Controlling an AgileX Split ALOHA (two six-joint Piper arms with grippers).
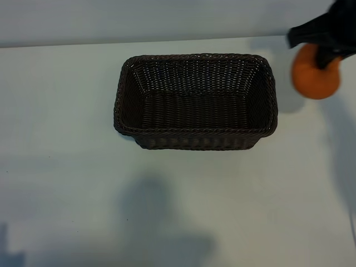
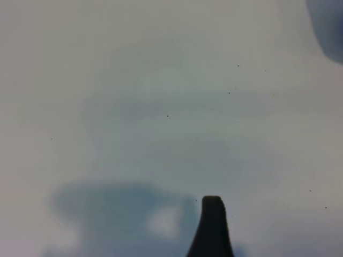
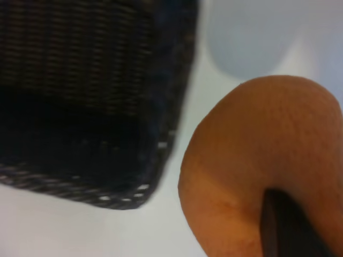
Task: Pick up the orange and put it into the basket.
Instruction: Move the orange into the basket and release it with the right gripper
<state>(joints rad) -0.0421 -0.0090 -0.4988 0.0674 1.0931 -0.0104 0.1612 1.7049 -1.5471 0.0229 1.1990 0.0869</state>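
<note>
Nearest the exterior camera, only bare table (image 1: pixel 178 211) and soft shadows are seen. At mid-depth the basket (image 1: pixel 196 102) is seated flat on the table, long side toward the camera, with nothing inside it.

Beyond its right end, the orange (image 1: pixel 315 72) is carried by the right gripper (image 1: pixel 322 60); the jaws are clamped on the fruit's upper part, and the bulk of the fruit hangs below them. A separate shadow on the table left of the fruit suggests it is clear of the surface. In the right wrist view the orange (image 3: pixel 262 160) fills the near field with 1 dark finger (image 3: pixel 284 225) pressed against it, and the basket (image 3: pixel 107 107) corner lies beside it, not under it.

Risks, as judged:
- The hold is taken high on a round, bumpy fruit; a quick sideways move could roll it out of the jaws.
- The fruit is not yet over the opening; a release here would put it on the table outside the right wall.
- If height is insufficient, the rim could be clipped and the basket shoved.

Pose: the right arm enters from the upper right corner, gripper pointed steeply downward.

The left gripper is kept out of the work; 1 fingertip (image 2: pixel 212 225) is seen over bare table, its jaws spread wide.
</note>
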